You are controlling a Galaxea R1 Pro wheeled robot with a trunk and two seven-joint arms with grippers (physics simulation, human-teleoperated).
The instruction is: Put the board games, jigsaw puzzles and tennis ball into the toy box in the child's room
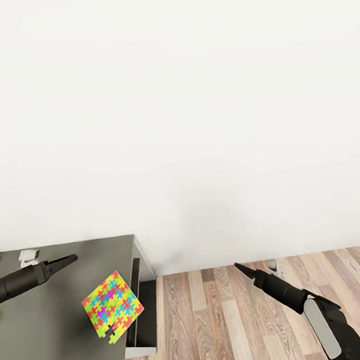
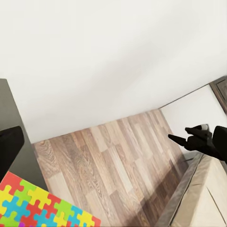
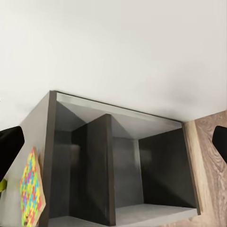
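Note:
One jigsaw puzzle [image 1: 112, 307] lies flat on the dark grey lower section of the table [image 1: 45, 323], close to its right edge. It also appears as a colourful jigsaw puzzle [image 2: 40, 205] and edge-on as a jigsaw puzzle [image 3: 30, 191]. My left gripper [image 1: 72, 259] hovers over the table top, behind and left of the puzzle, holding nothing. My right gripper [image 1: 238, 266] hangs over the wooden floor to the right of the table, empty, with its fingers [image 3: 10, 142] wide apart at the edges of the right wrist view. It shows as the right gripper [image 2: 177, 138] too.
The table's end has open dark shelves [image 3: 127, 165] facing my right arm. A white wall rises behind. Wooden floor [image 1: 225, 318] spreads to the right. A small white part of my left gripper's wrist shows over the table's back left. The bed [image 2: 208, 194] edge shows in the left wrist view.

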